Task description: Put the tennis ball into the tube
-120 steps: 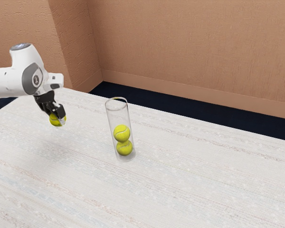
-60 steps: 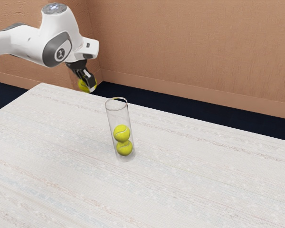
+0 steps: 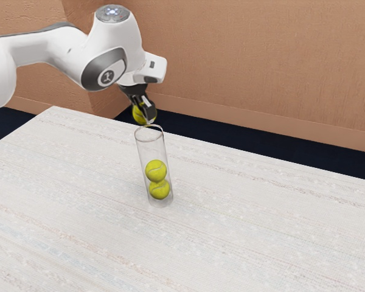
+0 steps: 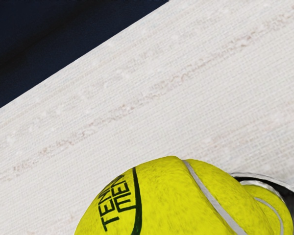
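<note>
Yellow, fuzzy tennis ball [image 4: 161, 196] held between black fingers [image 3: 150, 113], clear cylindrical tube [image 3: 151, 148] containing two balls [image 3: 156, 171]

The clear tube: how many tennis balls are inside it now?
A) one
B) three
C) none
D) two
D: through the wall of the tube you can see a lower ball with an upper ball on top of it, while a third ball is outside, held up in the claw.
</note>
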Tool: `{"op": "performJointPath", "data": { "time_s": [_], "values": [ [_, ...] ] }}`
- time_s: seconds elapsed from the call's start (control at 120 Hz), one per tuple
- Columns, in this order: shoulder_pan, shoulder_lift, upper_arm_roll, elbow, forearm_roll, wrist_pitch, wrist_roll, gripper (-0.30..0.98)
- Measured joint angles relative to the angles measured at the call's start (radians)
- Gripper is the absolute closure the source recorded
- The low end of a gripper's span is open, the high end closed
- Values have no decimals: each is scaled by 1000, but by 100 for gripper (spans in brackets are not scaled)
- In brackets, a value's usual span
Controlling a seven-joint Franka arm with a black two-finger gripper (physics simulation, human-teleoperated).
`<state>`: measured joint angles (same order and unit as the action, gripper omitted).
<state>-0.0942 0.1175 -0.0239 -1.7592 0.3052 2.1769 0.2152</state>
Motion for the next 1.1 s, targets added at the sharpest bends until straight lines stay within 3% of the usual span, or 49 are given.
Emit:
{"op": "performJointPath", "data": {
  "time_s": [0.35,0.542,0.767,0.867,0.942,1.008,1.1],
  "values": [
    [8,-2,-26,-21,-5,-50,-108,64],
    [5,-1,-21,-19,-34,-71,-120,31],
    [2,-3,-20,-14,-53,-84,-110,11],
    [-19,-45,48,58,-77,-157,-98,7],
    [-47,-98,179,90,-160,-242,-72,5],
    [13,-132,226,100,-203,-312,-52,4],
    [162,-152,225,102,-217,-398,-41,2]
  ]
}}
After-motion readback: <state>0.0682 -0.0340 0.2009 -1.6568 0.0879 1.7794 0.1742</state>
